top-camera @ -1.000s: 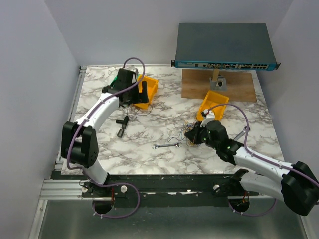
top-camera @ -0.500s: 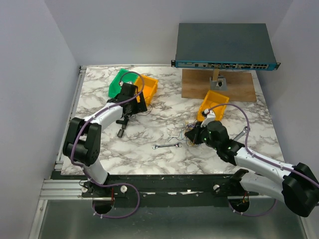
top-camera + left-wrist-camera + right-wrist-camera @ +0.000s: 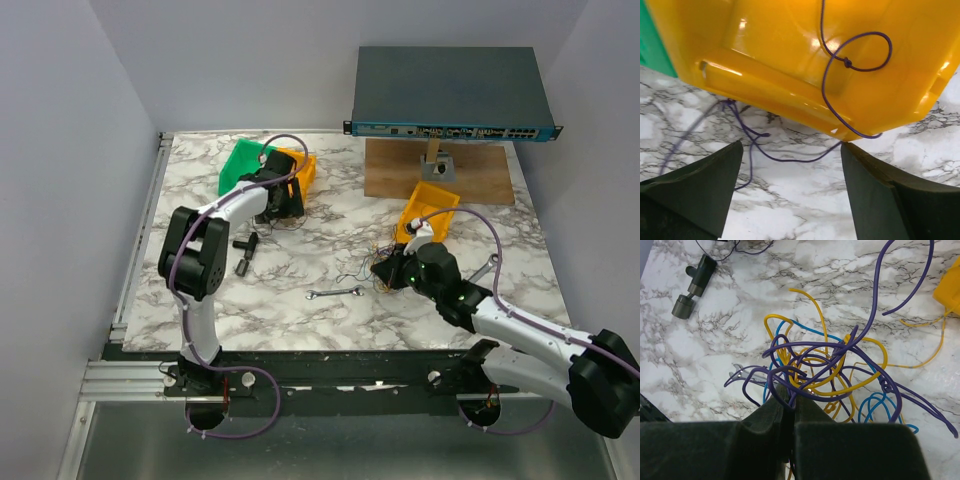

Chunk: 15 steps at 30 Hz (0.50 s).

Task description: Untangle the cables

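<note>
**Right arm holds the knot; left arm poised at the bin wire**

Nearest the bases, the right gripper (image 3: 789, 404) has its fingers pressed together on purple strands at the near edge of the cables (image 3: 830, 370). These are a loose knot of purple, yellow and blue wire held above the marble table (image 3: 300, 320), right of centre. We judge this the anchoring step: one arm holds the bundle so the other can draw a strand free.

Just left of the knot lies a silver wrench (image 3: 334, 293), its end touching or under the outer purple loops. A black fitting (image 3: 245, 252) sits further left, well apart from the wires.

Further out, the left gripper (image 3: 790, 147) hangs with its jaws wide apart and a purple wire between them, at the near lip of a yellow bin (image 3: 790, 60). This lone purple wire (image 3: 846, 62), with a small knot in it, spills over that lip onto the table. From above the strands are too fine to tell whether this wire joins the main bundle.

Next move, in our judgement: lower and close on that wire below the lip, then pull away from the bin. The bin wall could snag it, and the wrench could be dragged along.

Beyond are a green bin (image 3: 238, 160), a second yellow bin (image 3: 432, 205), a wooden board (image 3: 480, 170) and a network switch (image 3: 450, 90).
</note>
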Tool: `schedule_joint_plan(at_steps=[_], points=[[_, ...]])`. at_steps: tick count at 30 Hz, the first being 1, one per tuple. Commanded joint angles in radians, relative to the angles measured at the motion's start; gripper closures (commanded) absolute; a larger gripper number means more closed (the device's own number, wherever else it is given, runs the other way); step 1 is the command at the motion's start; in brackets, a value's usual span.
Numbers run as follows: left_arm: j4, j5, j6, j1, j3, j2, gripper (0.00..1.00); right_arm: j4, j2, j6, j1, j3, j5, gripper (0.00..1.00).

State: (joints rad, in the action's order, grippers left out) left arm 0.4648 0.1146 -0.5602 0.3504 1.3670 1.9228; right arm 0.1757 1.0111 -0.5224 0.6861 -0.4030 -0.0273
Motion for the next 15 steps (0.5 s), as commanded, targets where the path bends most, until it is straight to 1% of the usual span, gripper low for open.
schedule_joint_plan(at_steps=[1, 2, 3, 5, 8, 11, 12, 14, 15], points=[[0.224, 0.017, 0.058, 0.042, 0.117, 0.109, 0.32, -0.007, -0.024, 0.001, 0.0, 0.0, 0.02, 0.99], [0.248, 0.021, 0.057, 0.048, 0.119, 0.117, 0.29, -0.005, -0.027, -0.001, 0.0, 0.001, 0.02, 0.99], [0.242, 0.031, 0.057, 0.054, 0.097, 0.105, 0.3, -0.006, -0.03, -0.001, 0.0, 0.001, 0.02, 0.99], [0.246, 0.013, 0.068, 0.055, 0.073, 0.093, 0.36, -0.007, -0.035, -0.002, -0.001, 0.003, 0.02, 0.99], [0.289, 0.001, 0.072, 0.06, 0.07, 0.094, 0.4, -0.007, -0.041, -0.003, 0.0, 0.004, 0.02, 0.99], [0.26, -0.069, 0.074, 0.068, 0.015, 0.094, 0.41, -0.008, -0.046, -0.005, -0.001, 0.006, 0.019, 0.99], [0.237, -0.101, 0.074, 0.07, -0.01, 0.103, 0.43, -0.007, -0.049, -0.004, 0.0, 0.006, 0.02, 0.99], [0.18, -0.143, 0.069, 0.082, -0.07, 0.111, 0.57, -0.008, -0.054, -0.005, 0.0, 0.007, 0.02, 0.99], [0.141, -0.151, 0.059, 0.094, -0.116, 0.097, 0.66, -0.008, -0.054, -0.005, 0.0, 0.007, 0.02, 0.99]])
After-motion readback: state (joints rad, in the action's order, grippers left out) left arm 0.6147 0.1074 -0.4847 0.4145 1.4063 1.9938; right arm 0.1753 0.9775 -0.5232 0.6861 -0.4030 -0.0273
